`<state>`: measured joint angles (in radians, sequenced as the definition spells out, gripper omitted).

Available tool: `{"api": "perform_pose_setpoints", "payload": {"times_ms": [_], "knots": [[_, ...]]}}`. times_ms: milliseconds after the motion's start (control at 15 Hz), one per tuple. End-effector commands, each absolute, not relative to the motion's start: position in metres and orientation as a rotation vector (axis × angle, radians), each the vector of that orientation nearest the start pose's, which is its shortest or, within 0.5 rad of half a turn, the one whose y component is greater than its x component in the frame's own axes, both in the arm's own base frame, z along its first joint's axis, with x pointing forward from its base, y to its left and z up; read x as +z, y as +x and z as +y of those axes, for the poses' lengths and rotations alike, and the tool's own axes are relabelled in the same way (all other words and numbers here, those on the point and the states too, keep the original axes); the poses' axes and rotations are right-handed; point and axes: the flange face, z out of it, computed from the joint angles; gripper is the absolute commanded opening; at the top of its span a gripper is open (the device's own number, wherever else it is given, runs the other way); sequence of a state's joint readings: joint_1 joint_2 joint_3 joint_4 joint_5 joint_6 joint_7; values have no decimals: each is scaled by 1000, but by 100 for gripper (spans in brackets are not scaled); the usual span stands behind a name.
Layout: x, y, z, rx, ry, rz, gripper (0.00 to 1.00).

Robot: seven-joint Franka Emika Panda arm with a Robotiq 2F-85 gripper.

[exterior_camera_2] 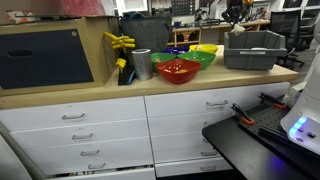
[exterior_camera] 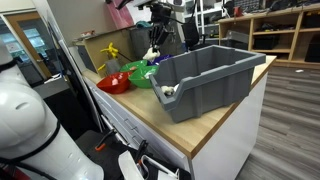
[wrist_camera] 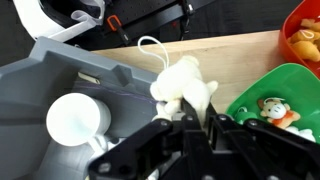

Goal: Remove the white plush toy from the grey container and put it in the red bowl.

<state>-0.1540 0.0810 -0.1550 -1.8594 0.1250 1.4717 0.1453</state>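
The grey container (exterior_camera: 212, 95) stood on the wooden table (exterior_camera: 203, 132), and the bowls sat beyond one of its long sides. In the wrist view a pale rounded object (wrist_camera: 75, 120) lay on the floor of the grey container (wrist_camera: 40, 70), away from the wall on that side. In an exterior view a small whitish lump (exterior_camera: 168, 92) showed in one corner of it.

Just beside that long side sat a green bowl (wrist_camera: 292, 85) holding a small orange-and-white toy figure (wrist_camera: 275, 110). The red bowl (exterior_camera: 109, 88) stood past the green one, farther from the container. In the wrist view it held some orange pieces too blurred to name.

The tool (wrist_camera: 190, 122) was clamped shut on the white plush toy (wrist_camera: 185, 82). Its dark fingers (wrist_camera: 160, 135) pinched the toy's lower part, so the body and a thin loop of cord stuck out ahead of them. The toy was outside the container, raised off the table over the strip of bare wood between the container's side wall and the green bowl. In an exterior view the tool (exterior_camera: 154, 50) hung with the toy (exterior_camera: 151, 54) just beside the container's far side, above the green bowl (exterior_camera: 140, 78).
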Motion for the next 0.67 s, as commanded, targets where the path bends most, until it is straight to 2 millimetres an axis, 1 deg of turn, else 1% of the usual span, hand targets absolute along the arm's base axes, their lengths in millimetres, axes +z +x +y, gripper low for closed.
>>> {"api": "perform_pose_setpoints", "payload": {"times_ms": [0,400,467,600], "knots": [[446,507,-145,681,-2822,686,11],[447,509,-146,679,-2818,687,11],[447,509,-146,680,-2818,687,3],[440,508,-132,691,-2824,648,3]]}}
